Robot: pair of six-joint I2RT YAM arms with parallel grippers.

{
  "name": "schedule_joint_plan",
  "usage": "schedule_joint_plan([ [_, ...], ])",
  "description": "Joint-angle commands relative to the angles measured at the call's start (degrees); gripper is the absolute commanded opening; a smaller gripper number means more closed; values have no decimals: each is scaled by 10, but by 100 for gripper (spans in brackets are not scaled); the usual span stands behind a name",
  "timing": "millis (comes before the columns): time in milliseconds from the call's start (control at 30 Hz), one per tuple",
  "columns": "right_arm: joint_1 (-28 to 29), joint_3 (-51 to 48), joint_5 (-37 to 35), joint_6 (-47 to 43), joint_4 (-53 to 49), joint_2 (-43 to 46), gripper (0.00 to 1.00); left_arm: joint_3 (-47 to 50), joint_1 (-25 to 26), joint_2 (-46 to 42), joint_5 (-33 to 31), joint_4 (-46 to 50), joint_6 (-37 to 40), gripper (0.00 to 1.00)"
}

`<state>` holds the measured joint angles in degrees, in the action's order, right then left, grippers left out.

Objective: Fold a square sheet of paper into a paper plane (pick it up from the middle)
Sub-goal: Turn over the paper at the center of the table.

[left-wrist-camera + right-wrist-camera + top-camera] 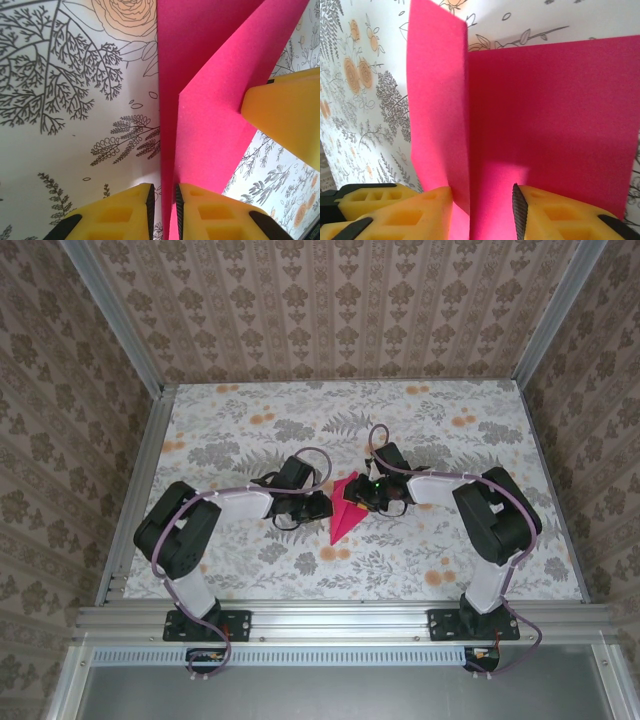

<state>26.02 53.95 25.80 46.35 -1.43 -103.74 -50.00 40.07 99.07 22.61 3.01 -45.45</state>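
"What covers your table?"
"A white tablecloth (300, 405) with grey leaves (50, 75) and orange flower prints (262, 418)."
"And around it?"
"Beige damask wallpaper (330, 300) on three walls, an aluminium rail (340, 618) along your near edge."

We note the magenta-pink paper (343, 515) at the middle of the table (450, 440), partly folded into a narrow dart, tip toward the near edge, one flap (437, 100) standing upright along a sharp crease.

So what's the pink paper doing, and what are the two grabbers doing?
pink paper: partly folded into a pointed shape, one flap standing up.
left gripper: slightly open around the paper's folded edge.
right gripper: open, jaws either side of the raised flap.
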Motion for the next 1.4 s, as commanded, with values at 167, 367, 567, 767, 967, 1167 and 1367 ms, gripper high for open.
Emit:
schedule_joint_plan([
  [167, 2, 11, 49, 3, 50, -19, 30, -11, -5, 14, 0, 11, 10, 21],
  [367, 2, 10, 62, 1, 73, -31, 17, -3, -12, 7, 18, 0, 8, 23],
  [567, 0, -7, 66, -9, 109, 11, 6, 29, -49, -57, 59, -21, 5, 33],
  [767, -7, -16, 124, 5, 149, 71, 5, 63, -98, -143, 124, -37, 8, 56],
  [967, -19, -12, 183, 59, 199, 113, 6, 90, -135, -216, 187, -92, -15, 81],
  [1167, -22, 5, 209, 95, 224, 140, 7, 106, -135, -232, 234, -185, -80, 94],
  [1367, -22, 7, 223, 145, 276, 146, 7, 112, -127, -236, 235, -203, -107, 98],
])
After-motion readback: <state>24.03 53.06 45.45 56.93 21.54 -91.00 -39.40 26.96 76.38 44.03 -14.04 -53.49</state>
